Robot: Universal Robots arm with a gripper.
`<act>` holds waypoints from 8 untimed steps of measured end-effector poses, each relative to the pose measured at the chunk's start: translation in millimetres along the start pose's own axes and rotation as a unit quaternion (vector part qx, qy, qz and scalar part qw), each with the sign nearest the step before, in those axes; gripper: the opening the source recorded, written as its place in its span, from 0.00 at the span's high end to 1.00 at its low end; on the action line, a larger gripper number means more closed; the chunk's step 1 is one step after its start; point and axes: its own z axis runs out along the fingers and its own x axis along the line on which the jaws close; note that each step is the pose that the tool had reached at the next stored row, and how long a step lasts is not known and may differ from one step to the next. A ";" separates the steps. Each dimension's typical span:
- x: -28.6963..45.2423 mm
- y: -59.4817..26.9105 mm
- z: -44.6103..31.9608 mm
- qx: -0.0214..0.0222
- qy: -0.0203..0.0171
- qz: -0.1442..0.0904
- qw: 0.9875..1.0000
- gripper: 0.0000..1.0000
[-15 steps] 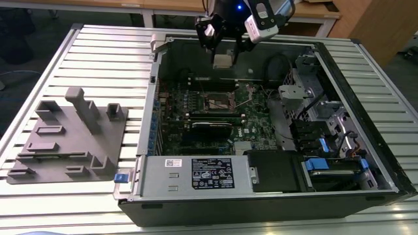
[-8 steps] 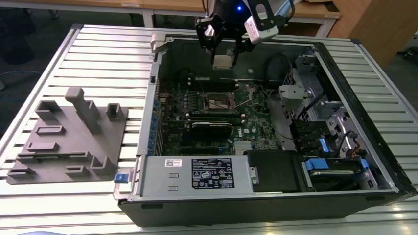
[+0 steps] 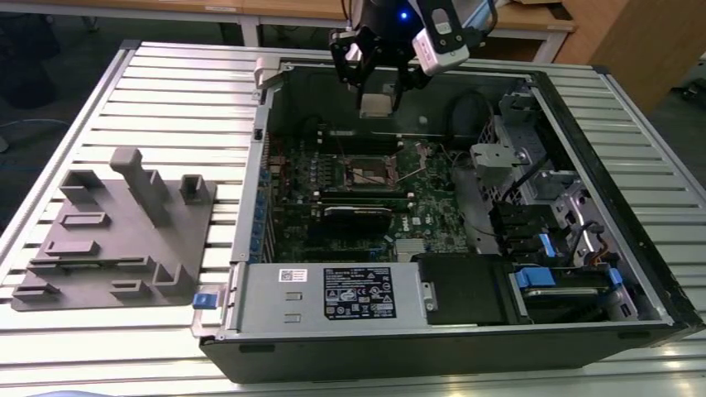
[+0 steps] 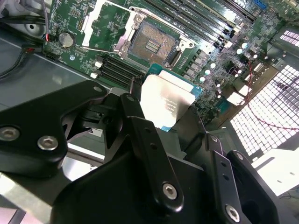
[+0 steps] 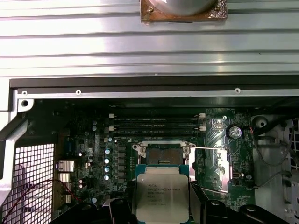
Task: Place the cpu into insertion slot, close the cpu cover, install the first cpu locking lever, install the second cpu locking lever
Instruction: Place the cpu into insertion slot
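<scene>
My gripper (image 3: 376, 91) hangs over the far side of the open computer case, shut on the cpu (image 3: 376, 105), a small square chip with a pale metal top. In both wrist views the cpu (image 4: 166, 102) (image 5: 162, 196) sits flat between the black fingers (image 4: 140, 130) (image 5: 200, 201), above the green board. The insertion slot (image 3: 373, 174) (image 4: 152, 44) (image 5: 163, 154) lies uncovered a short way beyond the chip, its contact field showing. The cpu cover (image 5: 217, 171) seems swung open to one side of the slot. Thin wire levers (image 4: 100, 49) stand loose beside it.
The case (image 3: 617, 165) lies on a slatted metal table (image 3: 165, 83). A grey box with a white label (image 3: 353, 291) and drive bays with blue tabs (image 3: 546, 277) fill the near end. Memory slots (image 5: 156, 123) flank the slot. A grey parts fixture (image 3: 116, 231) is on the exterior view's left.
</scene>
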 end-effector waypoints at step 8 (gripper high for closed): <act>0.0 -0.2 1.6 0.000 0.000 0.000 1.000 0.46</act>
